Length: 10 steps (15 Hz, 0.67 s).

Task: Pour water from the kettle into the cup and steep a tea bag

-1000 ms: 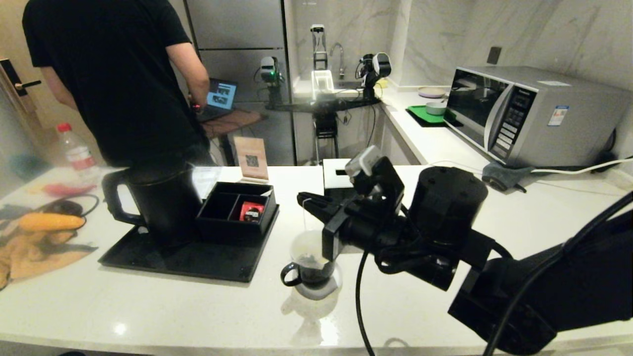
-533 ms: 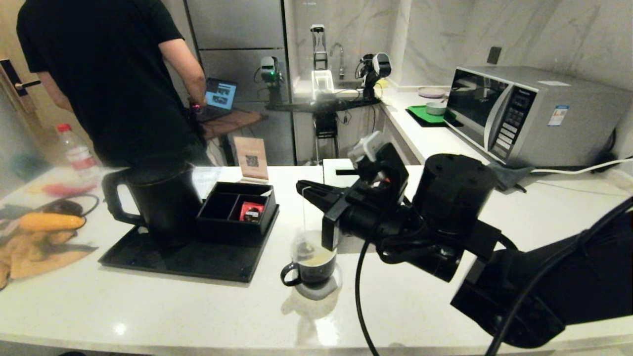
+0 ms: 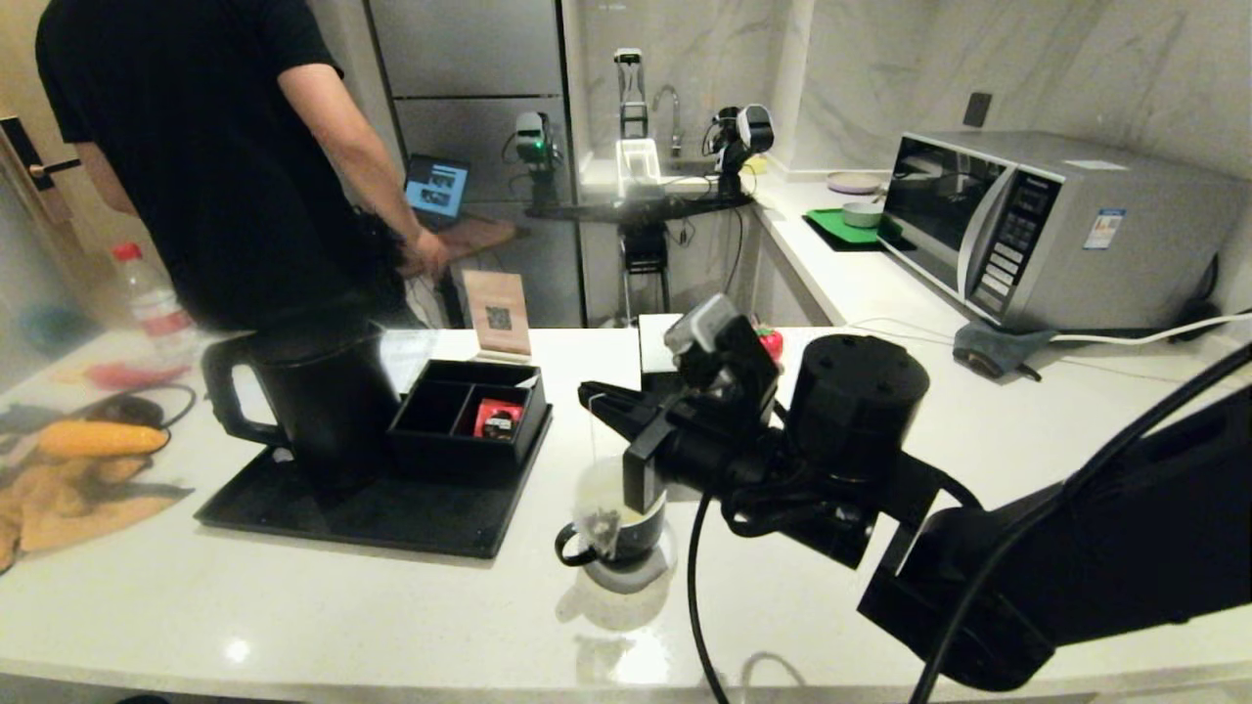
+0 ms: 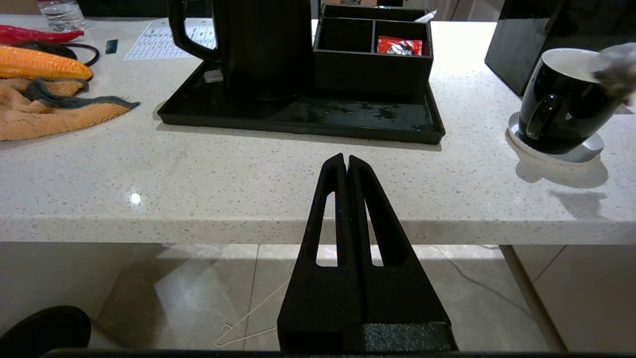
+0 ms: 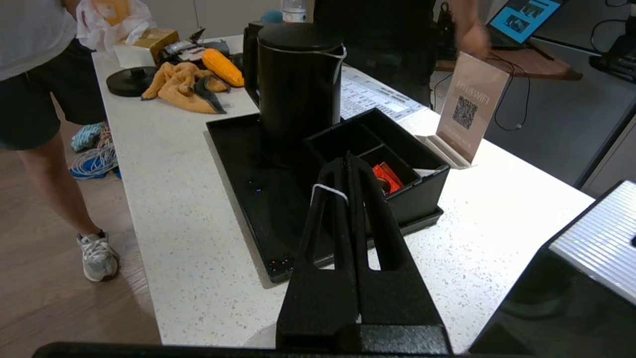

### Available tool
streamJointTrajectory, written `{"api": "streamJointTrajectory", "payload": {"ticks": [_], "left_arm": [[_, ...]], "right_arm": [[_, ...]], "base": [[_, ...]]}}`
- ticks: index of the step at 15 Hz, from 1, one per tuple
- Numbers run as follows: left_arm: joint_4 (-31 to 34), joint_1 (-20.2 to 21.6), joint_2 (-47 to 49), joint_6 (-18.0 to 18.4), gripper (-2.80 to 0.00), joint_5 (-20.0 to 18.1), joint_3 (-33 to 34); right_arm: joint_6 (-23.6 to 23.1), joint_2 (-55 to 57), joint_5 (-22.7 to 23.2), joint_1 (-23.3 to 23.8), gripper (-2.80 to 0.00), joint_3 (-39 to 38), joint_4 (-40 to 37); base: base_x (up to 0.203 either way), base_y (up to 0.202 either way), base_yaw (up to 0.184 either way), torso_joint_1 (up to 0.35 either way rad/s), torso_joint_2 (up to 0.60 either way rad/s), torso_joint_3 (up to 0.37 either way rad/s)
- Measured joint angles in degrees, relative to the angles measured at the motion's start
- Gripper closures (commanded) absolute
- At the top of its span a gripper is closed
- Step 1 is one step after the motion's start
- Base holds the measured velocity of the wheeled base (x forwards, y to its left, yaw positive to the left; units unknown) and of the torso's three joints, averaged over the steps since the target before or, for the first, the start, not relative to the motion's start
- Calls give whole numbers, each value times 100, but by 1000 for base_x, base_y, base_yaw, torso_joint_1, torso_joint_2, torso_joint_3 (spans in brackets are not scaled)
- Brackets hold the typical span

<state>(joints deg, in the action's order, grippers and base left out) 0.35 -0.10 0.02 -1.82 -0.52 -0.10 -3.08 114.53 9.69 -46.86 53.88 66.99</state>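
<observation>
White counter (image 3: 293, 626) with one kettle (image 3: 318, 401), one cup (image 3: 616, 533), one tea bag (image 3: 602, 528) dangling from right gripper (image 3: 592, 399), jaws clamped on its string.

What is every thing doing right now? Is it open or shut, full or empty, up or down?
right gripper: shut on the tea bag's string, above the cup.
tea bag: hanging, at the cup's rim.
cup: upright on its coaster, liquid inside.
kettle: upright on the black tray, lid shut.
compartment box: open, red packet in one section.
left gripper: shut, empty, higher than the counter top.
</observation>
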Motion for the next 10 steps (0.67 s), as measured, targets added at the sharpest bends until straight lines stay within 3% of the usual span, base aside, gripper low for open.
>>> {"api": "streamJointTrajectory", "payload": {"ticks": [10], "left_arm": [[0, 0, 0, 0, 0, -1, 0]], "right_arm": [[4, 322, 1, 39, 0, 134, 65]], "base": [[0, 0, 0, 0, 0, 0]]}}
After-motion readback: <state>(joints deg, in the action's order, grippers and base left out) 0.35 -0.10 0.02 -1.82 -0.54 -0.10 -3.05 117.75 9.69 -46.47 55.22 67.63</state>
